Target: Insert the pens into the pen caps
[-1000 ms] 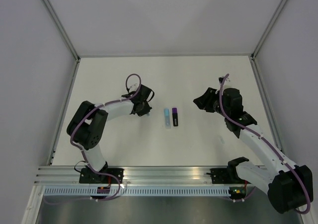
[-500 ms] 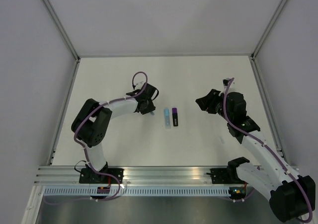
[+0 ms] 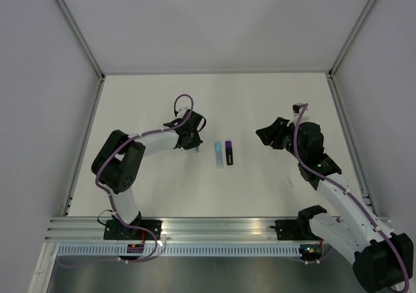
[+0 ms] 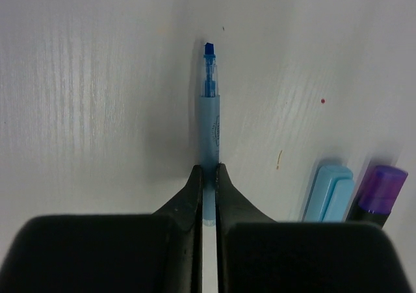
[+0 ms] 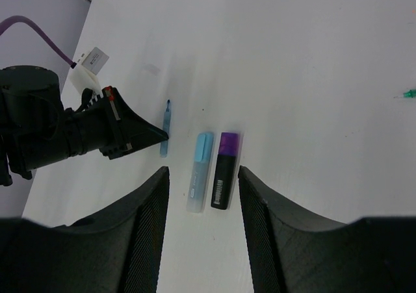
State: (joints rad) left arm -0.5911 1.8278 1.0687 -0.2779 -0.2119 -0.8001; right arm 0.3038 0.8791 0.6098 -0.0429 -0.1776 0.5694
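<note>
Looking at your L gripper (image 4: pixel 208 171): jaws pinched tight on the slim bluish pen (image 4: pixel 209 121), which lies flat on the table (image 4: pixel 78 78), dark-blue end pointing away from the fingers. Near it, the light blue marker (image 4: pixel 328 192) & black-and-purple marker (image 4: pixel 377 190) lie side by side, both capped. Your R gripper (image 5: pixel 203 173) hangs spread w/ nothing betw. its fingers, well apart from them. Only the green pen (image 5: pixel 409 94) tip shows, at the R wrist view's edge.

white table (image 3: pixel 273 104) | light blue marker (image 3: pixel 218 154) just beside black-and-purple marker (image 3: pixel 229 152) | thin blue pen (image 4: pixel 209 121) left of both
</note>
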